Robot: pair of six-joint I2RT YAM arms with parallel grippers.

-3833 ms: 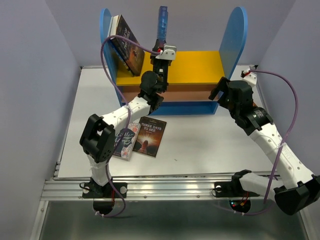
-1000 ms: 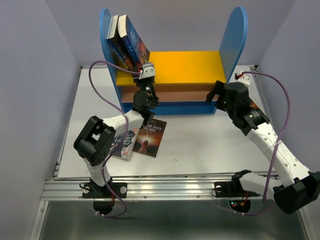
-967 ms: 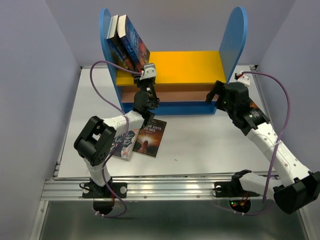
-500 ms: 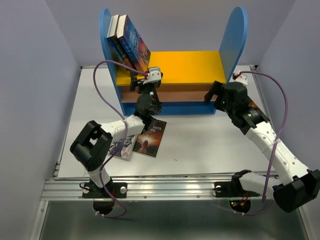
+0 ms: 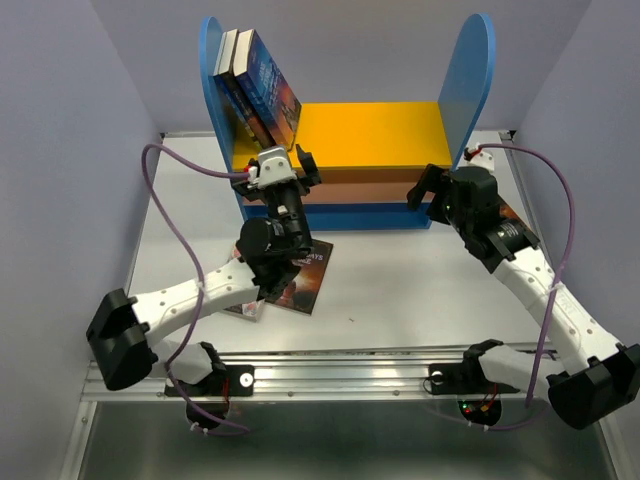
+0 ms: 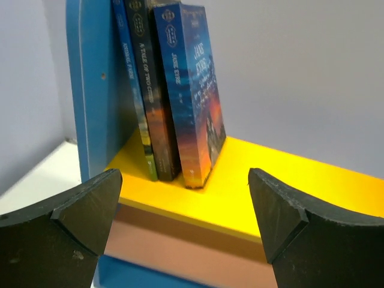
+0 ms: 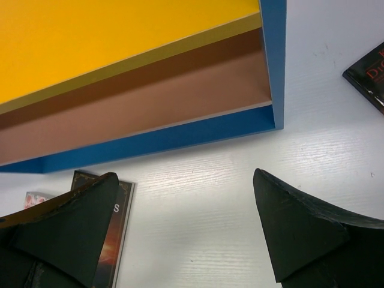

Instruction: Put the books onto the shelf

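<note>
Books: three stand on the shelf, on its yellow top board. They are packed at the left end and lean on the left blue side panel. In the left wrist view you read, from the panel outward, a blue spine, A Tale of Two Cities, and a blue-orange Jane Eyre.

You have two more lying flat on the table in front of the shelf. Three Days to See is partly under the left arm, and a pale-covered book lies just beside it, mostly hidden.

The right wrist view catches the corner of a dark book with red lettering, on the table right of the shelf. Its title cannot be read.

Left gripper: fingers spread wide with nothing between them. It sits in front of the shelf's left end, facing the standing books and apart from them.

Right gripper: fingers spread wide and empty. It hangs over the table by the shelf's right front corner.
</note>
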